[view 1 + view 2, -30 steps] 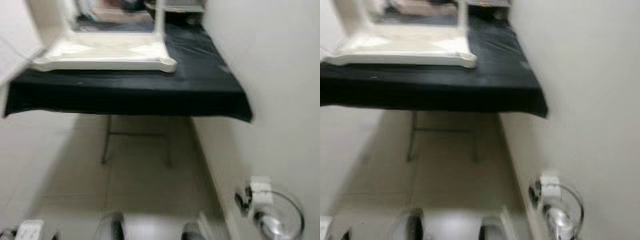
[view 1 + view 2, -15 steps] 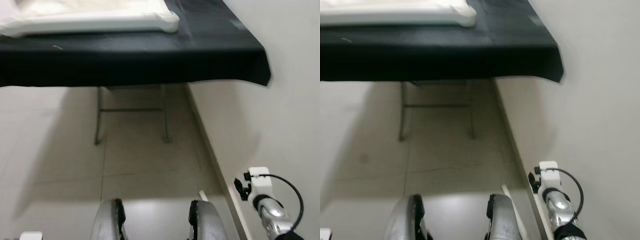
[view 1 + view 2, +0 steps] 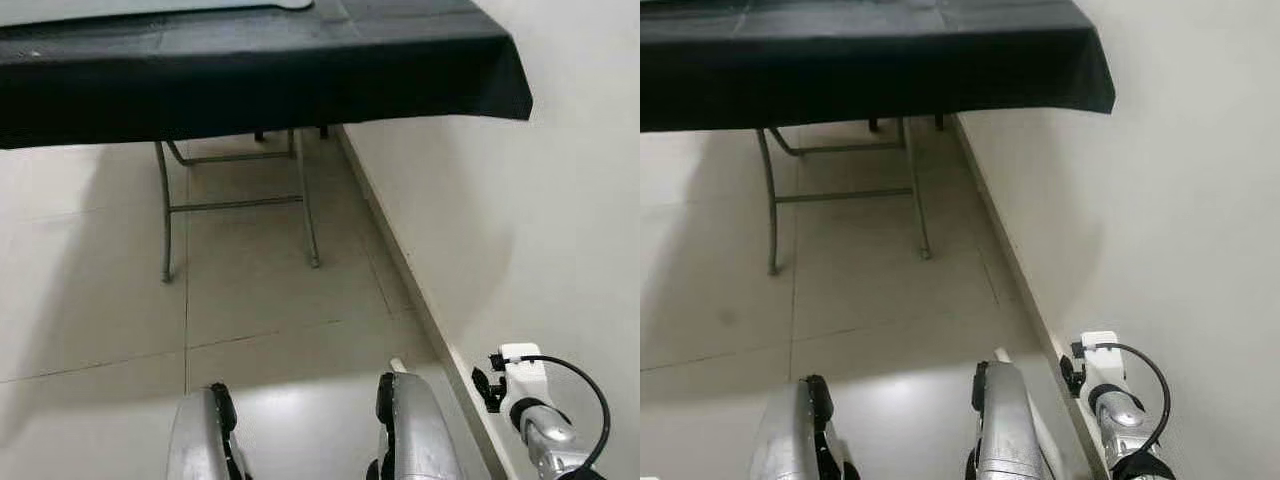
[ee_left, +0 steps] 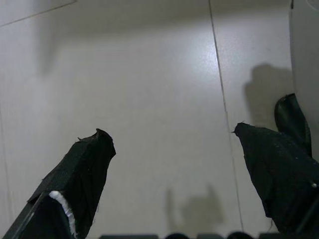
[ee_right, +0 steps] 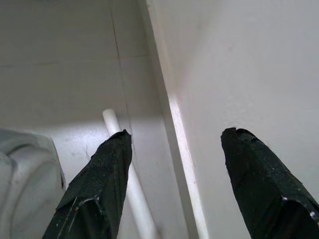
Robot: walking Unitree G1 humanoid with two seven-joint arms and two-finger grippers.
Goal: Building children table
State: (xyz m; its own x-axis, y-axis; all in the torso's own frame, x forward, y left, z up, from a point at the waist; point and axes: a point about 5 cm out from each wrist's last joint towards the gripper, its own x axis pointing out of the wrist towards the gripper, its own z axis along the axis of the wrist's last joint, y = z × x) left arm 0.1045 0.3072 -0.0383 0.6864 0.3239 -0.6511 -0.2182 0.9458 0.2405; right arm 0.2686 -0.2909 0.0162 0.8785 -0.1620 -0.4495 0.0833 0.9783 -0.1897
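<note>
A thin sliver of the white children's table top (image 3: 150, 7) lies on the black-clothed folding table (image 3: 300, 70) at the far edge of the eye views. A white rod (image 5: 127, 174), thin and round, lies on the floor along the baseboard, beside my right foot (image 3: 412, 432). My right gripper (image 5: 177, 132) hangs open above that rod, close to the wall, holding nothing. My right arm (image 3: 530, 410) hangs low beside the wall. My left gripper (image 4: 169, 132) is open over bare floor tiles with nothing between its fingers.
The white wall (image 3: 520, 230) and its baseboard run close along my right side. The folding table's metal legs (image 3: 165, 210) stand ahead on the beige tile floor (image 3: 260, 290). My left foot (image 3: 203, 440) is at the bottom of the eye views.
The camera has tilted down and drawn closer to the table; the black table and white top have slid up to the picture's edge. Both arms hang lower than before.
</note>
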